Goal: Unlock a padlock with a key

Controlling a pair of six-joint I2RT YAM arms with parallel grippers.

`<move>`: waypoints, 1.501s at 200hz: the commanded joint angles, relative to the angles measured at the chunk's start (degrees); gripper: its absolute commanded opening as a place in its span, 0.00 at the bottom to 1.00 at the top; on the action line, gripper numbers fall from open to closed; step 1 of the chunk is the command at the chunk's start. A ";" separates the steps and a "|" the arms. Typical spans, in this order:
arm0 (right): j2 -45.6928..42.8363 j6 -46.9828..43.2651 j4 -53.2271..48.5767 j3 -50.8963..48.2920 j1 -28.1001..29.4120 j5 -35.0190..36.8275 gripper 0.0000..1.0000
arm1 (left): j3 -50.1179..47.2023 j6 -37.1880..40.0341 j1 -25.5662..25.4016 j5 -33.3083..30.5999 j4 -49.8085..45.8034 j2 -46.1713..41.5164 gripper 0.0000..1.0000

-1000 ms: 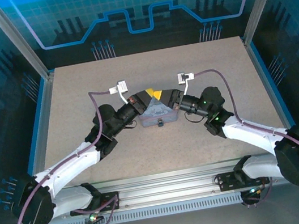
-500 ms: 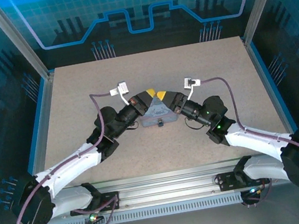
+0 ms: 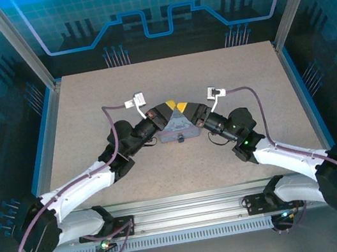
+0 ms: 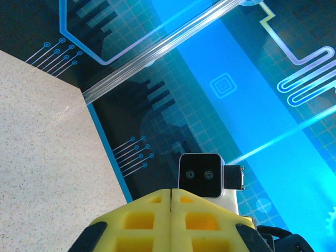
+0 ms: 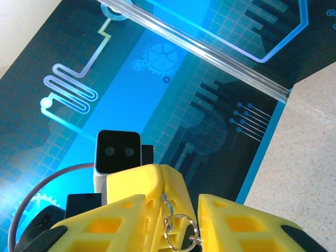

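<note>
Top external: padlock (image 3: 180, 138), table (image 3: 87, 101) edges far

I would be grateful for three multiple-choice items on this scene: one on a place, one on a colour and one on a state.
1. Where do the left gripper and the right gripper meet?
A. at the grey box in the middle of the table
B. at the far left corner
C. beside the arm bases

2. What colour are the gripper fingers?
A. red
B. yellow
C. white

3. How do the left gripper's own fingers stand?
A. spread wide
B. pressed together
C. around a cup

Answers:
1 A, since the top view shows both tips at the box.
2 B, since both wrist views show yellow fingers.
3 B, since the left wrist view shows only a thin seam between them.
</note>
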 commanded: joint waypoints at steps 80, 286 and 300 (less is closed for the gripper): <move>1.59 0.30 3.59 1.94 1.02 -1.26 0.24 | -0.26 -0.01 -0.58 -2.25 3.69 0.99 0.00; -3.08 -6.27 -7.97 2.14 -1.93 -5.71 0.00 | -2.06 -0.01 1.18 -0.56 -0.80 -4.24 0.49; -4.62 -7.54 -11.07 1.91 -2.93 -6.81 0.00 | -2.06 0.25 2.15 0.02 -4.51 -6.46 0.52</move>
